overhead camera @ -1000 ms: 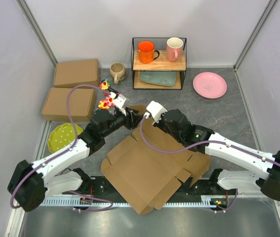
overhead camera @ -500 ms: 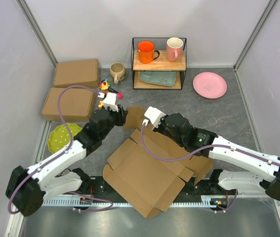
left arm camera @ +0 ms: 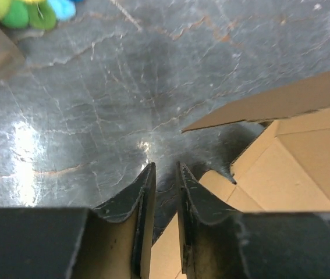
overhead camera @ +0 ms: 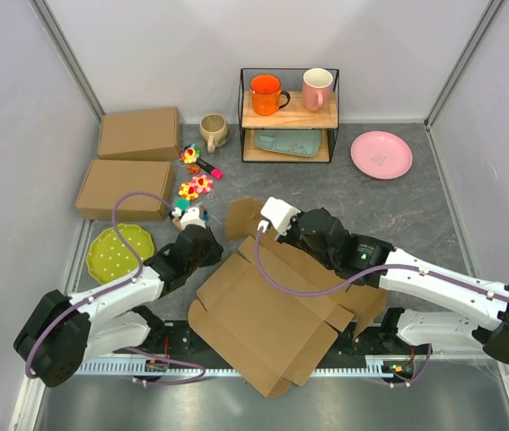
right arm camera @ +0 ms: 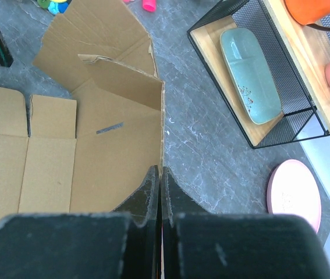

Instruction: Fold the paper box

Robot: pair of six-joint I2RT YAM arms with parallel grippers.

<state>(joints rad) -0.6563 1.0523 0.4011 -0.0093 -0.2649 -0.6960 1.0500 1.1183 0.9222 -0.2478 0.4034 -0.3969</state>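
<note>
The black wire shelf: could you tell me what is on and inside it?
On the black wire shelf stand an orange mug and a pink mug; inside lies a teal divided plate. The lower level's back is hidden under the top board.

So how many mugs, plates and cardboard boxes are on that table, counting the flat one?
Mugs: 3 (orange mug, pink mug, beige mug)
Plates: 3 (pink plate, green dotted plate, teal dish)
Cardboard boxes: 3 (far closed box, near closed box, unfolded paper box)
Total: 9
</note>
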